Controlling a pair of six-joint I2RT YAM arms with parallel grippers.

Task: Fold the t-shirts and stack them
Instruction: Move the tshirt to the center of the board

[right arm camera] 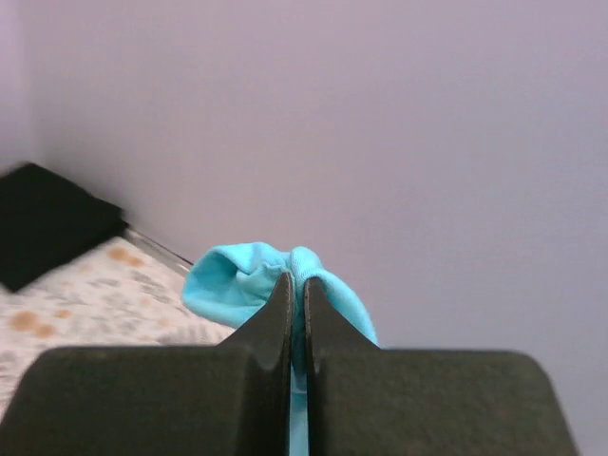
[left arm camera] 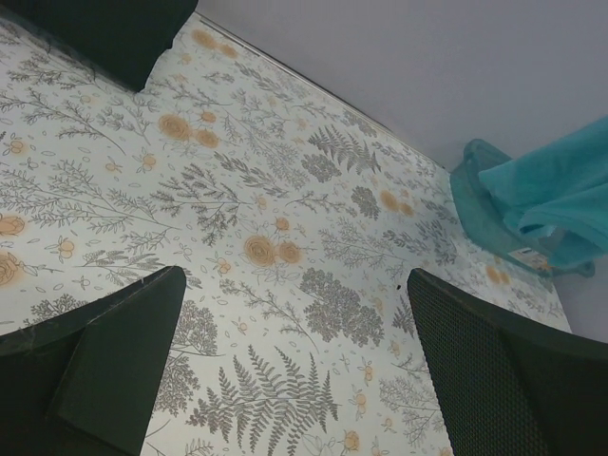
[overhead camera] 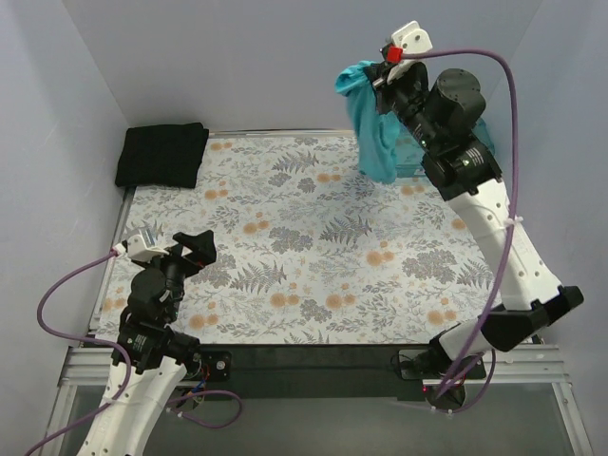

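The only marking in sight is a small pale sticker on the tub, seen from the left wrist and too small to read. The right gripper is raised high over the far right corner, close to the back wall, its two fingers pressed together on a bunched fold of the teal t-shirt. The shirt hangs from that pinch in a loose column, and in the left wrist view its lower folds drape down over the tub's rim. Whether the teal cloth touches the flowered table cannot be told. The black t-shirt lies folded into a flat rectangle in the far left corner. Its back edge runs along the foot of the wall, and its left edge sits at the table's side edge, beside the left wall. It is well apart from the hanging shirt. Between the two shirts the printed surface lies uncovered from the far edge to the near one, where a dark strip borders it above the arm bases. The left gripper is held well up near the near left corner with its fingers spread wide apart, holding nothing, pointed across the table toward the tub. A purple cable loops out from the right arm toward the right wall, and another curls out beside the left arm.
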